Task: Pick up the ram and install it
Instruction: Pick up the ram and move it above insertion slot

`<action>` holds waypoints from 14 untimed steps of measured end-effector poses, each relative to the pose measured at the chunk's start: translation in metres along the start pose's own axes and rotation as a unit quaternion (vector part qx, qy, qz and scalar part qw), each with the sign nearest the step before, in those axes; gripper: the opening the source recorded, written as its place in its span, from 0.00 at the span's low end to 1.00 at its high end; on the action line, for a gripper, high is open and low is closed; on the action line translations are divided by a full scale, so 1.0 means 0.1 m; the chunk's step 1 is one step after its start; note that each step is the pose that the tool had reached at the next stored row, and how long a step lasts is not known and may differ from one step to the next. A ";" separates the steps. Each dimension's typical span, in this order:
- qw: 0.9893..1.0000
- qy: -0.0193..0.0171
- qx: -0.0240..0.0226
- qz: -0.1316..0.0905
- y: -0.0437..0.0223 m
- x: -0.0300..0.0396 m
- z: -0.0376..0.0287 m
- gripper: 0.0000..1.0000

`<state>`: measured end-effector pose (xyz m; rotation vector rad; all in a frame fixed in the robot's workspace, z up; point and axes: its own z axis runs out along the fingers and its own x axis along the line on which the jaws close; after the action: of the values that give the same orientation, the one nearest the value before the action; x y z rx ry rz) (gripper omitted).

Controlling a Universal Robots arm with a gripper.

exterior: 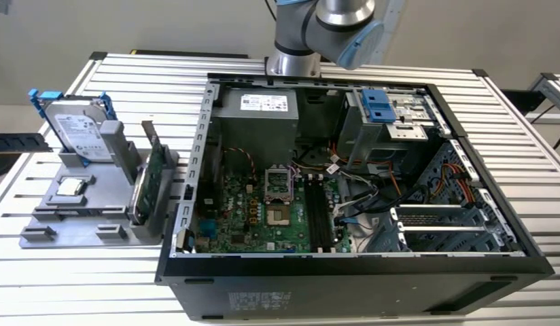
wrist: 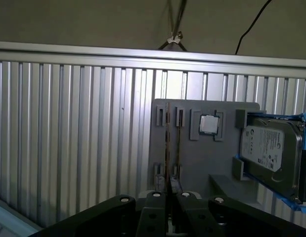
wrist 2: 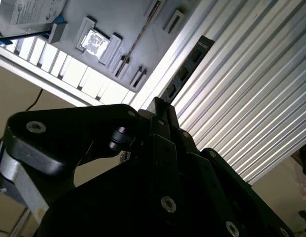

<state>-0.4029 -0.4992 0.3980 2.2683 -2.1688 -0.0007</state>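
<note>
The ram (wrist 2: 185,71), a long, thin, dark stick with little chips, is pinched at one end by the closed gripper (wrist 2: 160,113) above the tabletop (wrist 2: 241,108), near the grey holder (wrist 2: 118,17); it looks light, stiff and easy to break, so a soft hold on its flat sides seems best.

The ribbed aluminium worktop (exterior: 497,122) shines pale and bare. The grey plastic parts tray (exterior: 76,210) looks matt; the silver hard drive (exterior: 79,125) has smooth bare metal and blue plastic rails. The black gripper (wrist: 168,187) is dull-finished, the slim dark ram (wrist 2: 190,61) matt.
</note>
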 end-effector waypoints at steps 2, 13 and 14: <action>1.000 0.000 0.000 0.000 -0.012 0.000 -0.001 0.00; 1.000 0.000 0.000 0.000 -0.039 0.002 0.000 0.00; 1.000 0.000 0.000 0.000 -0.041 0.002 0.000 0.00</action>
<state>-0.3988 -0.4991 0.3980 2.2682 -2.1689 -0.0006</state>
